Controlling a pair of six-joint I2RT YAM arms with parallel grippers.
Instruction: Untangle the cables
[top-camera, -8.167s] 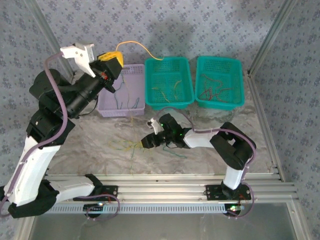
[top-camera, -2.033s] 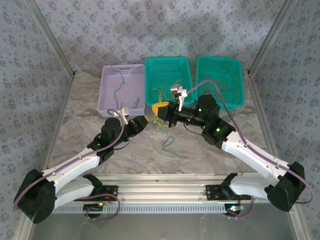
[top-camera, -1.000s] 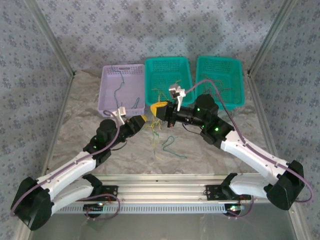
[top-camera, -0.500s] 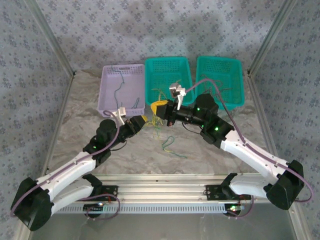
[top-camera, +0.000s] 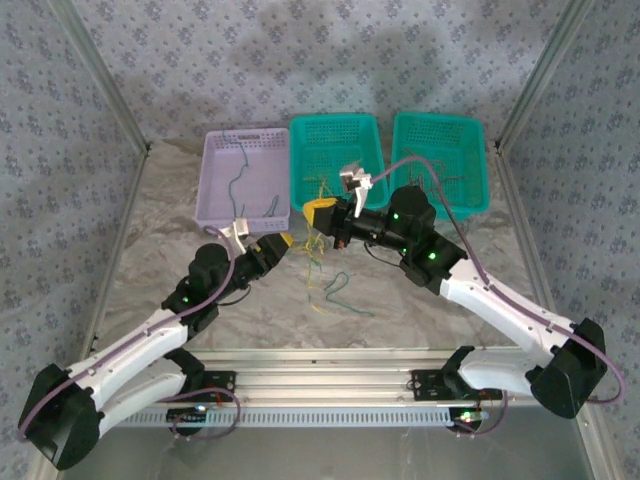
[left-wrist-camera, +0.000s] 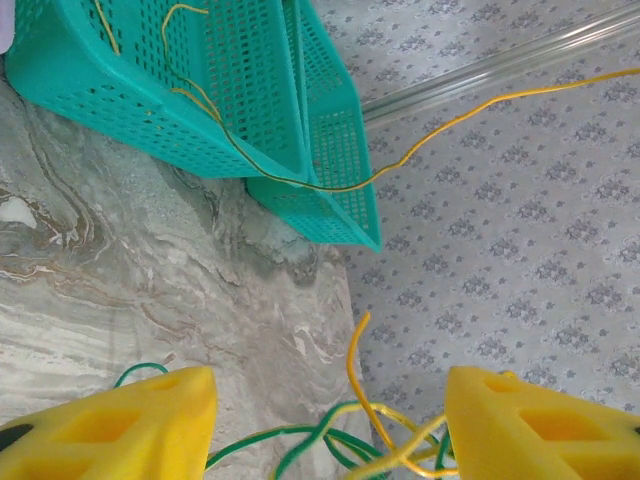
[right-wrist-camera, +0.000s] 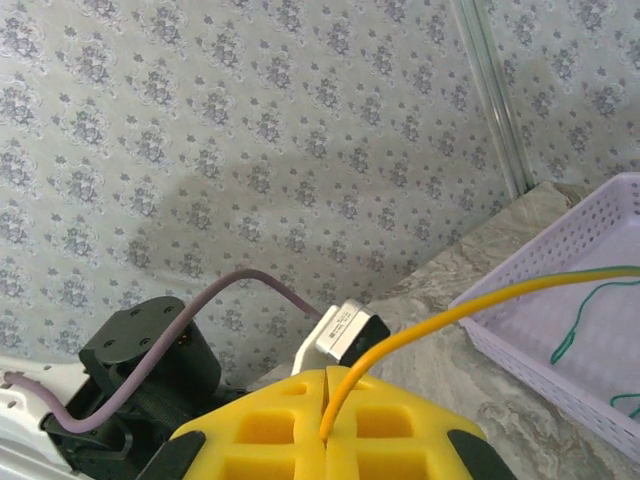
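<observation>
The cables (top-camera: 318, 270) are bunched just before the teal basket (top-camera: 333, 120). One yellow cable (right-wrist-camera: 450, 313) is pinched by the jaws of the right gripper (right-wrist-camera: 327, 392). The left gripper (left-wrist-camera: 330, 405) is spread about green strands (left-wrist-camera: 285, 433), which should be clamped before the yellow is drawn off slowly.

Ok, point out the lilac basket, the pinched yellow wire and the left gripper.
lilac basket (top-camera: 245, 133), top view, on its far rim.
yellow wire (right-wrist-camera: 470, 305), right wrist view, midway along its visible run.
left gripper (left-wrist-camera: 330, 410), left wrist view, midway between its open fingertips.
</observation>
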